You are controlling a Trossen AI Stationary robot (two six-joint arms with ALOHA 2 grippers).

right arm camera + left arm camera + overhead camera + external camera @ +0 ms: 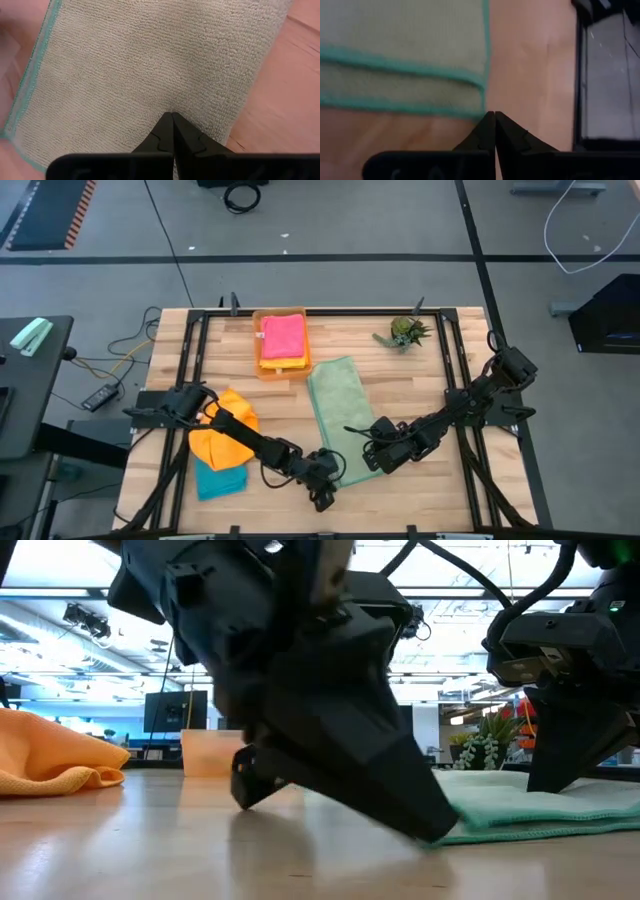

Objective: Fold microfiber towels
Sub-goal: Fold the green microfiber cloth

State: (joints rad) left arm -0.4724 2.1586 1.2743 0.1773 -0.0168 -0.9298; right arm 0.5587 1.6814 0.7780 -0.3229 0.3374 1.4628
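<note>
Your left gripper [322, 498] sat low at the near edge of the table, its two dark tapered fingers pressed together to a single point with nothing between them. That tip rested on bare wood right at the near corner of the sage green towel [338, 416], whose stacked edges there, each trimmed in teal stitching, showed it was folded in layers. Your right gripper [373, 461] was just beside it on the far side of that same end, fingers likewise closed and empty, the point pressing down on the towel's looped, nubby pile. The cloth ran away from both claws as a long soft rectangle. Behind your left arm lay a crumpled orange towel [222, 442] on a flat teal towel [219, 479]. Farther off, a pink towel [284, 336] lay folded in the rigid orange tray [266, 366], with a spiky green plant [404, 332] beyond your right claw. You had no readable writing anywhere
</note>
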